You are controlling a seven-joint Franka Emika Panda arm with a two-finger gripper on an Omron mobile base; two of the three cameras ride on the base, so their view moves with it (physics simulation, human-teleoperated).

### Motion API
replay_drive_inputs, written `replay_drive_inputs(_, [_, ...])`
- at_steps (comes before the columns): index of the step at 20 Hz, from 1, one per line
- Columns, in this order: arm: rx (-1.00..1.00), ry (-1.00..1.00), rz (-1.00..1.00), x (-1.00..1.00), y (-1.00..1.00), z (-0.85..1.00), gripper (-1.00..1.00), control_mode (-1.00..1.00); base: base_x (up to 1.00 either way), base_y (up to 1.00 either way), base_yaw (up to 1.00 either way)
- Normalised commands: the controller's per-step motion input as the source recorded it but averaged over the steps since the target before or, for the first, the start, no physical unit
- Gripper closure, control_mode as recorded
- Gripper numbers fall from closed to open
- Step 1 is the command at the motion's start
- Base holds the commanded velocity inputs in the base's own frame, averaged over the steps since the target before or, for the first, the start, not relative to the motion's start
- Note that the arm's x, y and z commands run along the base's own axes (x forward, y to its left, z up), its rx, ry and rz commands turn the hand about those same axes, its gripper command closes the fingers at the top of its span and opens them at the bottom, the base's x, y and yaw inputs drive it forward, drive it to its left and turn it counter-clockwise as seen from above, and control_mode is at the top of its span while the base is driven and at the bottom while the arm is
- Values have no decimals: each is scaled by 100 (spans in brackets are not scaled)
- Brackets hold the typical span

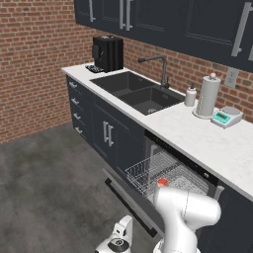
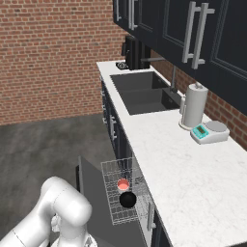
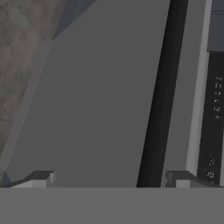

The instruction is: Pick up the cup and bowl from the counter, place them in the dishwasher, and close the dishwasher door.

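Note:
The dishwasher [image 1: 168,163] stands open under the counter [image 1: 197,133], its wire rack [image 2: 112,212] pulled out over the dropped dishwasher door [image 2: 91,193]. In the rack the cup [image 2: 123,185] stands with its red-pink inside up, and the black bowl [image 2: 128,199] lies right beside it. From the left base view, only the cup's red rim [image 1: 162,182] peeks over my arm. My gripper [image 3: 109,181] is open with nothing between its fingertips [image 3: 41,179], close against the flat grey dishwasher door [image 3: 96,109]. A black handle and a pale bar run along the door's right side there.
On the counter are a double sink [image 1: 133,91] with faucet, a black coffee machine [image 1: 107,53], a soap bottle [image 1: 190,95], a paper towel roll [image 2: 193,106] and a small scale [image 2: 211,132]. Navy cabinets hang above. Open grey floor [image 1: 44,188] lies left of the door.

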Motion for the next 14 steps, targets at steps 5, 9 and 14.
replay_drive_inputs(5, [-5,-6,0,55,-2,-29,-100,-100,0,0,0])
replay_drive_inputs(9, [-10,-7,-1,62,-13,-15,-100,-100,0,0,0])
replay_drive_inputs(14, [-17,-9,-5,62,-23,-6,-100,-100,0,0,0])
